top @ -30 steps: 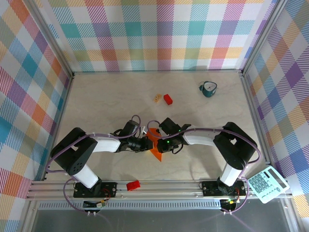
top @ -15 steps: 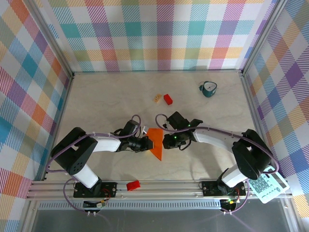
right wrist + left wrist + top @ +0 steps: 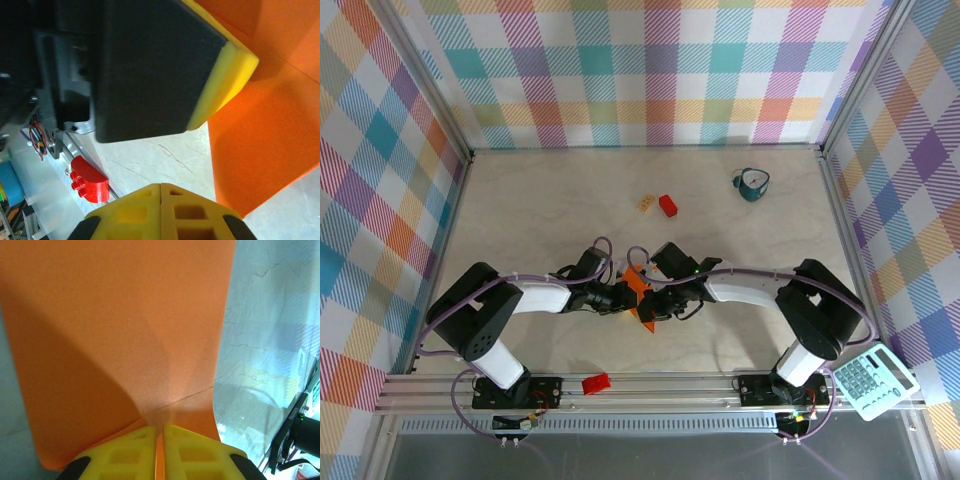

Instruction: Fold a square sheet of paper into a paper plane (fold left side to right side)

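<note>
Orange paper (image 3: 125, 330) is clamped edge-on in the left pincer (image 3: 159, 432), whose yellow fingers (image 3: 195, 450) meet on a thin orange line. From that bite the sheet spreads toward 12 o'clock, with a faint crease running off toward 2 o'clock. That grip has not shifted over the last second. The right pincer (image 3: 160, 192) is what has changed. Half a second ago it had swung off toward 3 o'clock, leaving the paper bare as a triangle on the surface (image 3: 540, 220). Now it is back at the sheet's 4 o'clock side, clenched, with no paper showing in the seam between its fingers (image 3: 192, 210). In its own view the paper lies at 2 o'clock, just beyond the tips, and the other arm's black-and-yellow finger hangs at 12 o'clock. A red block (image 3: 87, 180) rests on the rail at 9 o'clock. From above, the paper sits between the two pincers, slightly toward 6 o'clock from the surface's middle, mostly covered by them. Coming back with shut jaws suggests pressing or nudging a fold, not lifting. The sheet looks broad and creased, far from a dart.
</note>
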{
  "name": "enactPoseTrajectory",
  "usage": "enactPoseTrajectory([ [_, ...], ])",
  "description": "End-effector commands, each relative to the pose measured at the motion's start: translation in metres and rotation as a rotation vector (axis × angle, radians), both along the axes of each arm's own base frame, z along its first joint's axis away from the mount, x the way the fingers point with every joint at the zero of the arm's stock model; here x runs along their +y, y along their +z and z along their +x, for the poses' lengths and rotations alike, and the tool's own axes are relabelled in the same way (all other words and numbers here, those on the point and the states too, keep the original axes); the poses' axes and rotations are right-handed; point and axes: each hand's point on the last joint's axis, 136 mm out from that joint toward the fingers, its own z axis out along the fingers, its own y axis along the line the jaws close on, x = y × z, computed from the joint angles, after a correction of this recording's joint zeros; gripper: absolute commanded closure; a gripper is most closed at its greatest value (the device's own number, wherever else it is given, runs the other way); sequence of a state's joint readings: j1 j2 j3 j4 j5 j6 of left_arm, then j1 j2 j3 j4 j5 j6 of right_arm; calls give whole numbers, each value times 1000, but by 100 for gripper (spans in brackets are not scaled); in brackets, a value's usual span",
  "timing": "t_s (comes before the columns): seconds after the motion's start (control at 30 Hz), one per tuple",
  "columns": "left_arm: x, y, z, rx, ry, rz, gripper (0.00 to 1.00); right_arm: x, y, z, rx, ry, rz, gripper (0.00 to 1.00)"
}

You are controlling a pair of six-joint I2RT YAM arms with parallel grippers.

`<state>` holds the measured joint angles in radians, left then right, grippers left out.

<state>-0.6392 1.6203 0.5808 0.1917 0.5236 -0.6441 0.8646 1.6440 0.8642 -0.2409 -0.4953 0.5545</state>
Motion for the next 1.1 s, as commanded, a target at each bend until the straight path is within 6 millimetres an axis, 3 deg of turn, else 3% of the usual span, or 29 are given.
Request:
enactPoseTrajectory([
  [0.0, 22, -40, -13, 72, 32, 149, 88, -1, -11, -7, 53, 3, -2, 97],
  [0.37, 22, -40, -12, 75, 33, 153, 88, -18, -38, -15, 88, -20, -96, 97],
  [1.07, 24, -42, -12, 81, 36, 170, 88, -36, -55, -31, 145, -29, -153, 97],
])
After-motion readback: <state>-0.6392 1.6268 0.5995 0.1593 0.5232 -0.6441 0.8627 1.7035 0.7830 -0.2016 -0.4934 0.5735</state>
